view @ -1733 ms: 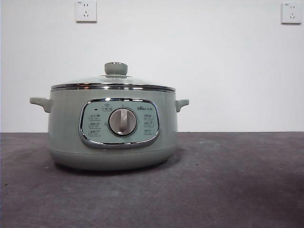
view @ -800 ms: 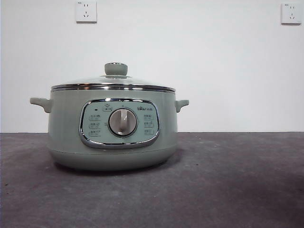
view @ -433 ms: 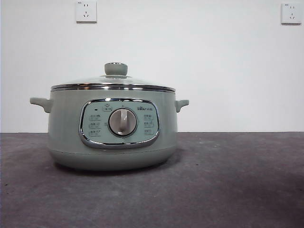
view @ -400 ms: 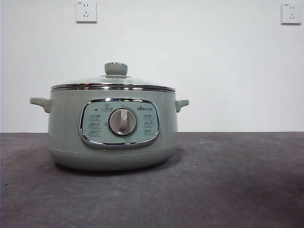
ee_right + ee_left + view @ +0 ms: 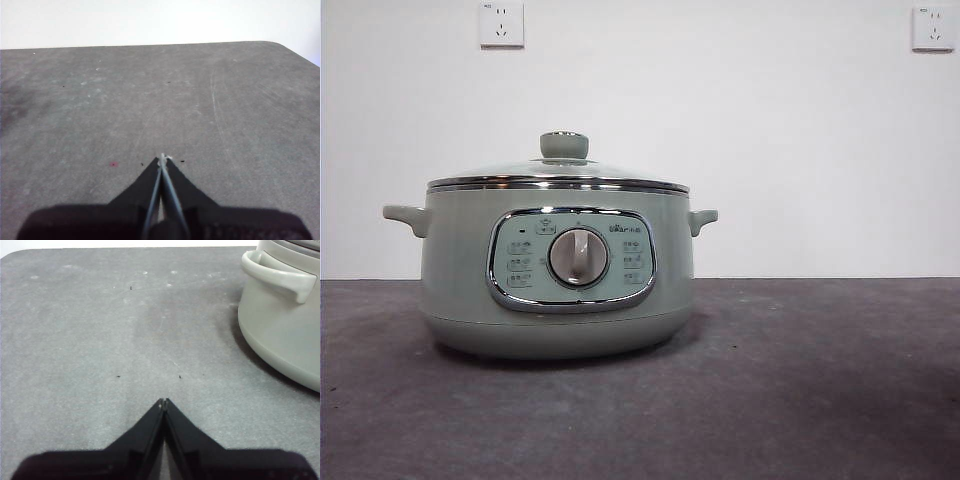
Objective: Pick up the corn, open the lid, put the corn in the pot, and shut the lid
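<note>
Corn shows in none of our views. Front: the pot [image 5: 556,270] stands lidded [image 5: 558,175] on grey table [image 5: 800,380] before a white wall. Left wrist: our left gripper [image 5: 164,402], closed and empty, has the pot beyond its fingertips, to one side. Right wrist: our right gripper [image 5: 162,159], closed and empty, faces bare table. We should stay still now, as the job looks done.

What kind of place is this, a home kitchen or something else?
Probably a test bench in a lab, not a kitchen: one pot on a bare grey table, a plain white wall with sockets, and two shut grippers.
</note>
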